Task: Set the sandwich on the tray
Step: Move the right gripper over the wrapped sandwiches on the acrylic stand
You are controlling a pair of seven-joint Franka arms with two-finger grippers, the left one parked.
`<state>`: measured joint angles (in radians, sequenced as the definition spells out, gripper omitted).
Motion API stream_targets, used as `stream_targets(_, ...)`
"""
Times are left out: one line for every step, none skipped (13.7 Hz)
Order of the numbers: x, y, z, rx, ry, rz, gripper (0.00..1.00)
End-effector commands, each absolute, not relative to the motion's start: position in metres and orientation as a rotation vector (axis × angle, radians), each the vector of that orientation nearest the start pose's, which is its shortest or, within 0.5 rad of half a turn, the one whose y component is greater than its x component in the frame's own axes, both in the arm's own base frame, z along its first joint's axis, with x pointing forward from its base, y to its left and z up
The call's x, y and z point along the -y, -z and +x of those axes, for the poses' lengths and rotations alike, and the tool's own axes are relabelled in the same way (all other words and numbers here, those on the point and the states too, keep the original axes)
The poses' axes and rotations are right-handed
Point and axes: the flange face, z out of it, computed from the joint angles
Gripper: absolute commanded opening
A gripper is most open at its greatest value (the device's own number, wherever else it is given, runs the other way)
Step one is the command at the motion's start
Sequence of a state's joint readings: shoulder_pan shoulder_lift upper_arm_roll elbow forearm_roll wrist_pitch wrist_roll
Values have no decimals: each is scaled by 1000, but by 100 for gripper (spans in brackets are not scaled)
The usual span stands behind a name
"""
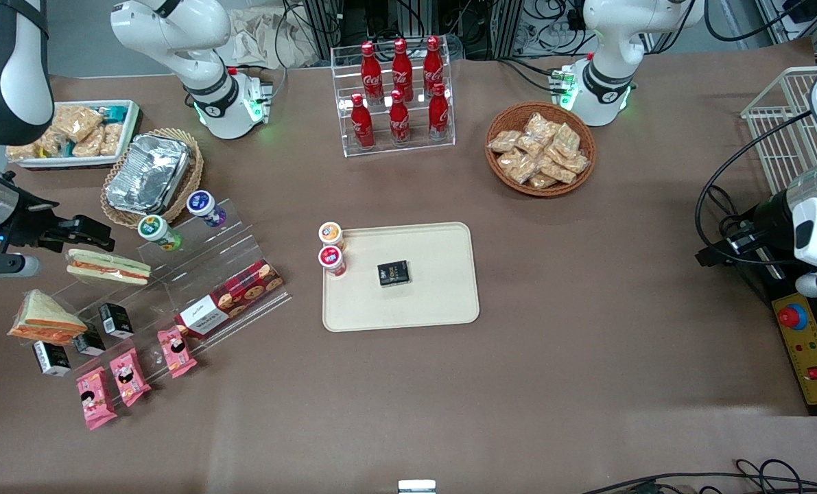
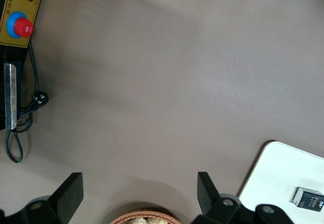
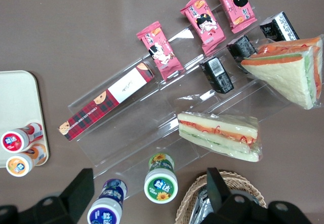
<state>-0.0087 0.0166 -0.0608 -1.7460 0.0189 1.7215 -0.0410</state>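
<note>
1. the sandwich (image 1: 46, 319) was a triangular wedge in clear wrap, white bread on its broad face and orange-red filling showing along the cut edge, with a thin green layer visible in the right wrist view (image 3: 291, 67).
2. it lay on the low end of a clear acrylic stand (image 1: 195, 274), nearer the front camera than the jaws (image 1: 99, 234) and below them, apart from them.
3. the jaws stood open and empty, the two black fingers (image 3: 81, 188) spread wide in the right wrist view, hovering above the stand's upper steps beside a wicker basket (image 1: 192, 161) holding a foil container (image 1: 149, 171).
4. a longer flat sandwich (image 1: 108, 267) lay between the jaws and the wedge, just beneath the fingers.
5. the wedge's wrap was cut off at the frame edge in the right wrist view, so one corner could not be seen; the filling's make-up was hard to tell.
6. its long axis ran roughly along the stand's low step, the narrow point toward the flat sandwich and the thick filling edge toward the front camera.
7. the tray (image 1: 442, 302) sat on the brown worktop (image 1: 586, 343) well apart from the jaws toward the parked arm's end, carrying a small black box (image 1: 394, 273) and two small cups (image 1: 331, 247) at its rim.
</note>
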Motion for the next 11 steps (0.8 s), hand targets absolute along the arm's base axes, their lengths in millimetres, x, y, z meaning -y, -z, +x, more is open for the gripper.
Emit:
stream_targets(40,-549,565,-63,-45,-3130,99)
stream_targets(40,-549,565,-60,-45,-3130,99)
stream_targets(40,-548,565,-51,-50,-3131,99)
stream_targets(40,-548,565,-46,-50,-3131,99)
stream_targets(41,-547,565,-48,-52,-3131,99)
stream_targets(41,-547,565,-46,-57,-3131,99)
stream_targets(40,-549,564,-48,-57,-3129,99)
stream_targets(41,-549,564,-48,-52,-3131,99)
stream_targets(41,-550,564,-48,-42,-3131,99)
stream_targets(46,-552,564,-53,-36,-3139,99)
stream_targets(57,-561,565,-67,-8,-3143,99)
